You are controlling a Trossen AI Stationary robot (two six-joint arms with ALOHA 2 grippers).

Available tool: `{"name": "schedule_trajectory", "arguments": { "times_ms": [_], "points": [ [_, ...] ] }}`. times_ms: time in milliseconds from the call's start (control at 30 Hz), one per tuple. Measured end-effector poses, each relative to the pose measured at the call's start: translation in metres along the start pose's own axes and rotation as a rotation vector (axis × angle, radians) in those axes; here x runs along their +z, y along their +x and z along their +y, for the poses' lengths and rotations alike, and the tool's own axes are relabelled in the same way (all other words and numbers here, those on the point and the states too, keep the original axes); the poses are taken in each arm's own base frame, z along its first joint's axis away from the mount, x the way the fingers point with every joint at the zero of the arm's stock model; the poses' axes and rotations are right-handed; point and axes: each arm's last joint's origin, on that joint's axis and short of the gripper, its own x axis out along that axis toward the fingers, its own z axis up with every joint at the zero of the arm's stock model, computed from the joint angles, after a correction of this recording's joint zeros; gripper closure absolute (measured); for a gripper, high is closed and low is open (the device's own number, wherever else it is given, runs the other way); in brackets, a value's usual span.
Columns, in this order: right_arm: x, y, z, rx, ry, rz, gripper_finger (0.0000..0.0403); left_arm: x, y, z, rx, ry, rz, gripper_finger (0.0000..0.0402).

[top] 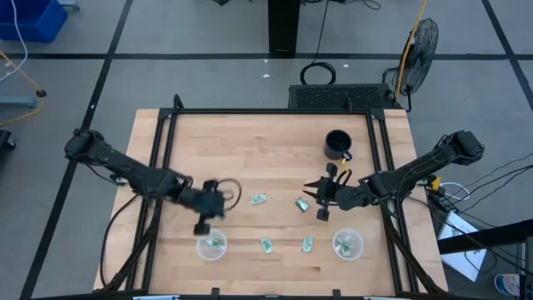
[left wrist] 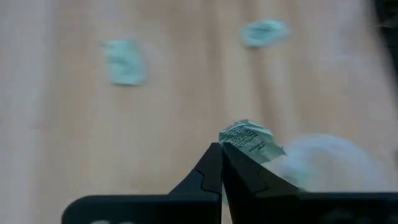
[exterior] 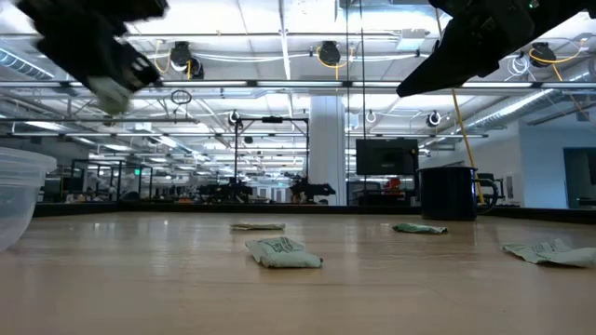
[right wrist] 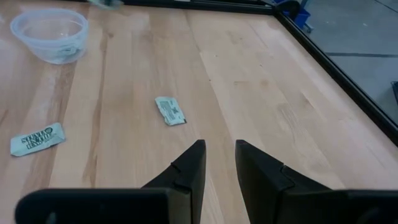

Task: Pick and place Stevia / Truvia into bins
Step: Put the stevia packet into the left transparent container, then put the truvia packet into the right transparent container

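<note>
My left gripper (top: 203, 227) hangs just above the left clear bin (top: 211, 246), shut on a crumpled green-and-white Stevia packet (left wrist: 250, 139). That bin holds one packet, and the right bin (top: 347, 244) holds some too. Several packets lie flat on the wood: (top: 259, 199), (top: 301, 203), (top: 266, 245), (top: 306, 244). My right gripper (top: 316, 202) hovers open above the table, right of the middle. In the right wrist view a packet (right wrist: 170, 111) lies on the table ahead of the gripper's (right wrist: 219, 149) spread fingers. My left gripper pinches the crumpled packet between its two fingertips (left wrist: 214, 163), by the packet's near edge (left wrist: 231, 142). The packet sticks out past the tips. It is lifted clear of the table, high above the board in the low view (exterior: 114, 97).
A black mug (top: 337, 146) stands at the far right of the table, beyond my right gripper. A black frame rail (top: 266, 111) runs around the table top. Open wood lies across the far left half of the board.
</note>
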Motion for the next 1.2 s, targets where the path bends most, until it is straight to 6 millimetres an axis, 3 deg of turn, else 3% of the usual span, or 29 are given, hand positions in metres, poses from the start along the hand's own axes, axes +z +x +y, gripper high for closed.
{"name": "schedule_trajectory", "arguments": {
  "times_ms": [200,400,633,833,1000,1200],
  "points": [
    [0.0,0.0,0.0,0.0,0.0,0.0,0.0323,-0.021,0.001,-0.05,-0.123,-0.097,0.068,0.0396],
    [0.0,0.001,-0.001,-0.004,-0.005,0.0,0.0323,-0.038,0.012,-0.076,-0.145,-0.092,0.14,0.0398],
    [0.003,0.007,-0.011,-0.048,0.028,-0.001,0.0323,-0.044,0.04,-0.075,-0.024,-0.092,0.192,0.0373],
    [0.004,0.014,-0.023,-0.038,0.06,0.022,0.0323,-0.046,0.061,-0.07,0.019,-0.126,0.249,0.0376],
    [0.004,0.018,-0.029,0.015,0.081,0.042,0.0323,-0.04,0.064,-0.065,0.02,-0.195,0.221,0.0366],
    [0.005,0.021,-0.037,-0.016,0.098,0.046,0.0323,-0.039,0.063,-0.065,0.014,-0.211,0.216,0.0318]
  ]
}}
